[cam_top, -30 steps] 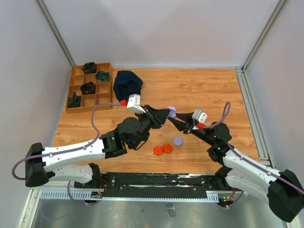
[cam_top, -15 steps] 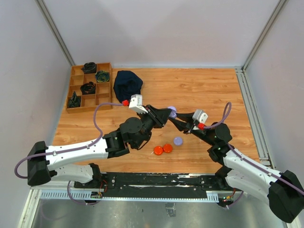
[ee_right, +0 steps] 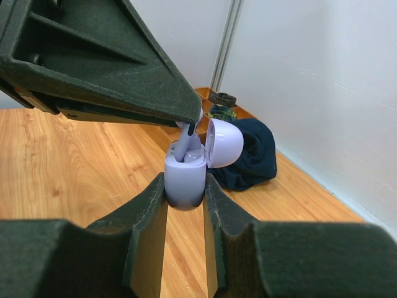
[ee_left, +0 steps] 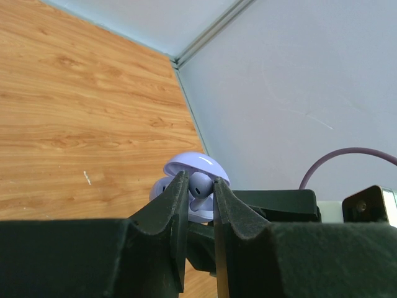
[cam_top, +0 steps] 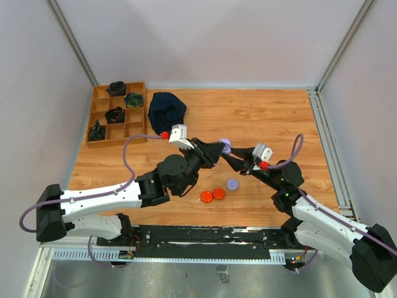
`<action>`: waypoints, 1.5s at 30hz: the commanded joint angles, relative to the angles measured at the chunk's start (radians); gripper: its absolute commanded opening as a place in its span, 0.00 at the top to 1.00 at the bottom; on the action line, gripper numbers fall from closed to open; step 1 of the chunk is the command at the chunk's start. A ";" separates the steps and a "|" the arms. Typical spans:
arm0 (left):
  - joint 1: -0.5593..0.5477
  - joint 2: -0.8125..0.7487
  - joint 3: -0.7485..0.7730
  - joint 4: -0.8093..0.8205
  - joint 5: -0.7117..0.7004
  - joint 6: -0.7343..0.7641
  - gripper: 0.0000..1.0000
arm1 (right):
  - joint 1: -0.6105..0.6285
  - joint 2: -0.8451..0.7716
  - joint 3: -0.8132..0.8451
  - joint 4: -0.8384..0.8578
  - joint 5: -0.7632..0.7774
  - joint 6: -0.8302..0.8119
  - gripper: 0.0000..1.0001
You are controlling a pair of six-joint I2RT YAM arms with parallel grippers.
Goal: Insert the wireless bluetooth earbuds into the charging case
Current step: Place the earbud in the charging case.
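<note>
My right gripper (ee_right: 185, 186) is shut on the body of the lavender charging case (ee_right: 184, 181), holding it upright above the table with its lid (ee_right: 224, 143) open. My left gripper (ee_left: 200, 181) is shut on a pale lavender earbud (ee_left: 201, 185) and holds it over the open case. In the right wrist view the earbud's stem (ee_right: 183, 148) reaches down into the case's mouth. In the top view the left gripper (cam_top: 217, 151) and right gripper (cam_top: 227, 156) meet at the case (cam_top: 225, 146) at the table's middle. Any other earbud is hidden.
Two orange discs (cam_top: 206, 196) (cam_top: 219, 194) and a lavender disc (cam_top: 232, 184) lie on the table below the grippers. A dark blue cloth (cam_top: 166, 109) lies at the back left, beside a wooden compartment tray (cam_top: 118, 142) of dark items.
The left arm has crept slightly to the right. Both grippers stay together at the case, with the same holds.
</note>
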 commanded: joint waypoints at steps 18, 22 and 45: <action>-0.044 -0.025 -0.040 0.027 -0.045 0.021 0.82 | 0.021 -0.032 -0.006 0.027 0.010 0.003 0.93; -0.045 -0.028 -0.045 0.027 -0.045 0.008 0.81 | 0.020 -0.035 -0.007 0.028 0.011 0.003 0.93; -0.047 -0.051 -0.044 0.026 0.025 -0.008 0.67 | 0.020 -0.032 -0.013 0.025 0.011 0.004 0.93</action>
